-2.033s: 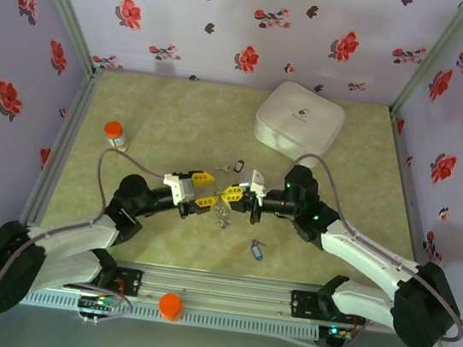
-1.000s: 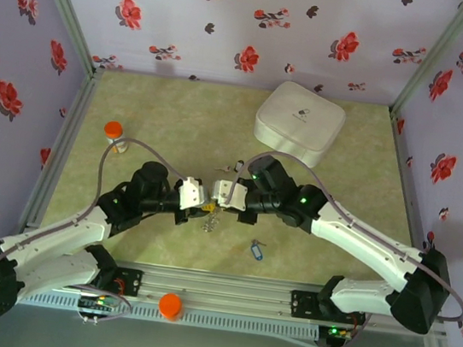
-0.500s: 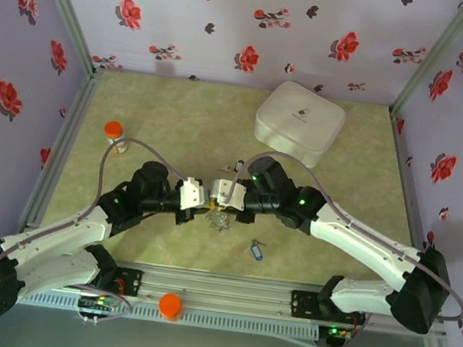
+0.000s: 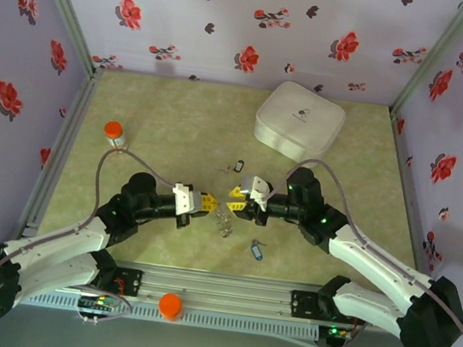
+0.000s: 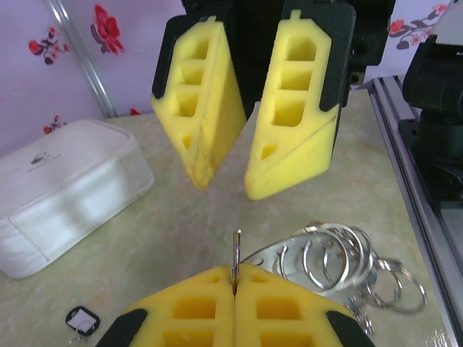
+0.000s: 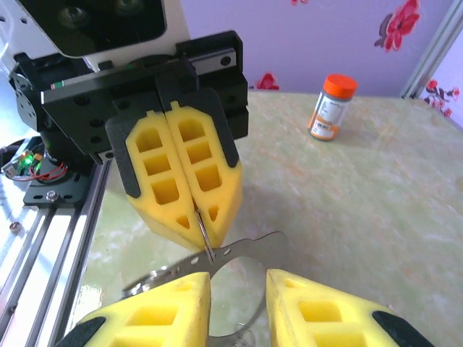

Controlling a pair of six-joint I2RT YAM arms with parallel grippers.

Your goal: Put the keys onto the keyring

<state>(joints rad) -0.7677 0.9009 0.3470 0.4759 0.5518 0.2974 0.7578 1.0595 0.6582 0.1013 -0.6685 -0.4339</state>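
My left gripper (image 4: 207,205) is clenched on the thin edge of the keyring (image 4: 223,218) near the table's middle. My right gripper (image 4: 235,198) faces it, released, jaws parted. The blue key (image 4: 256,249) lies at 4 o'clock from the ring, and the black key (image 4: 237,167) at 12.

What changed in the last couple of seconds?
The left hand closed on the keyring; the right hand opened, let it go and drew back rightward. The blue key, black key, white box and orange-capped bottle stayed put.
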